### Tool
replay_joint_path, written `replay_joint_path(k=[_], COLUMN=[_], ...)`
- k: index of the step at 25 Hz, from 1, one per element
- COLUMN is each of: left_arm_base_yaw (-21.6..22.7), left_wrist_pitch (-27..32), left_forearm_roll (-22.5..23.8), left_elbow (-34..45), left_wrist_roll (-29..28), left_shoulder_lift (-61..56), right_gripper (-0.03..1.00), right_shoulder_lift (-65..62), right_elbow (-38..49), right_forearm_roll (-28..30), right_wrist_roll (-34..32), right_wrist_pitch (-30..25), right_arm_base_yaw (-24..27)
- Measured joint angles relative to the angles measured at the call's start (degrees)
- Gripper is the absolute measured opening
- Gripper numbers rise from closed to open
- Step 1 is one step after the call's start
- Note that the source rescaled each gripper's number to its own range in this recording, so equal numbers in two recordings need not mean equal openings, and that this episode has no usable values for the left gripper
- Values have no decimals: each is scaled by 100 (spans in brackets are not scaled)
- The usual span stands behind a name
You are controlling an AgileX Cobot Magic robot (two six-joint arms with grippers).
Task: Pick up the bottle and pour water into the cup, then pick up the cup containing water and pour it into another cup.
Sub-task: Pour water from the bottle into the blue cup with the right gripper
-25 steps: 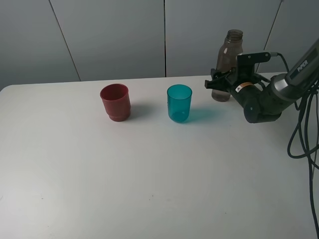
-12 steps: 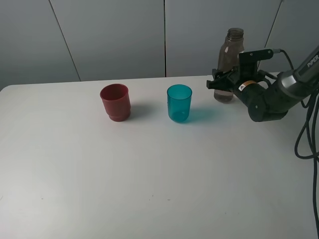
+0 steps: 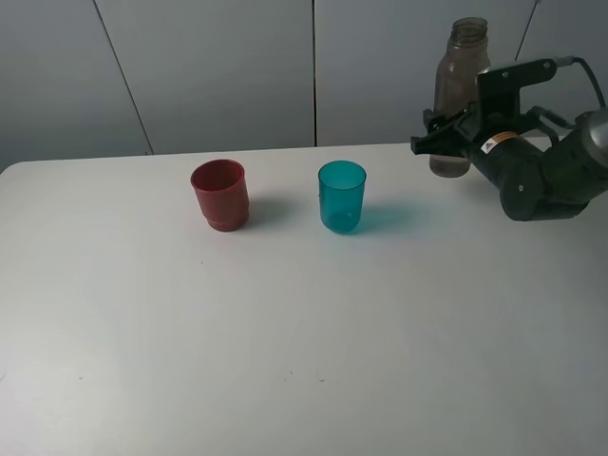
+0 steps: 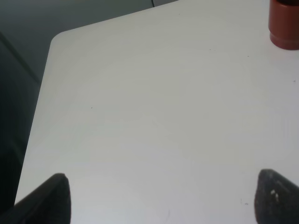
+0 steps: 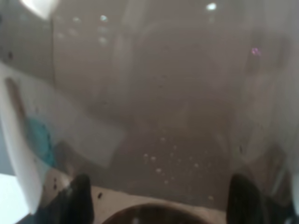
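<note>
The smoky grey-brown bottle (image 3: 460,71) is upright at the far right, lifted a little off the table (image 3: 304,323). My right gripper (image 3: 443,139) is shut on its lower body. In the right wrist view the bottle (image 5: 154,93) fills the frame between the fingertips (image 5: 79,196). The translucent teal cup (image 3: 342,197) stands at the table's middle back, left of the bottle. The red cup (image 3: 219,195) stands further left; its base also shows in the left wrist view (image 4: 284,25). My left gripper (image 4: 163,200) is open and empty over bare table, out of the exterior view.
A grey panelled wall runs behind the table. The right arm's cables hang at the right edge (image 3: 594,104). The table's left corner and edge show in the left wrist view (image 4: 51,42).
My right gripper has raised the bottle off the table and carried it a little to the right. The two cups have not moved.
</note>
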State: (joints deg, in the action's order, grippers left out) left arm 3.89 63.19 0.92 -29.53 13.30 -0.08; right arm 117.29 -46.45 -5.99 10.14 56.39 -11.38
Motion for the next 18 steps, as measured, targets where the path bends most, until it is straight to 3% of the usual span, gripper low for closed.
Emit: replay_joint_path(k=[11,18], left_arm_base_yaw=[0,0], left_wrist_pitch=[0,0], left_forearm_roll=[0,0], left_elbow=[0,0], left_wrist_roll=[0,0], left_shoulder_lift=[0,0], right_gripper=[0,0], right_shoulder_lift=[-171,-171], right_elbow=[0,0], right_forearm_roll=[-949,-1262], right_wrist_roll=[1684,2399], right_wrist_pitch=[-357,-576], right_arm_base_yaw=[-1170,-1262])
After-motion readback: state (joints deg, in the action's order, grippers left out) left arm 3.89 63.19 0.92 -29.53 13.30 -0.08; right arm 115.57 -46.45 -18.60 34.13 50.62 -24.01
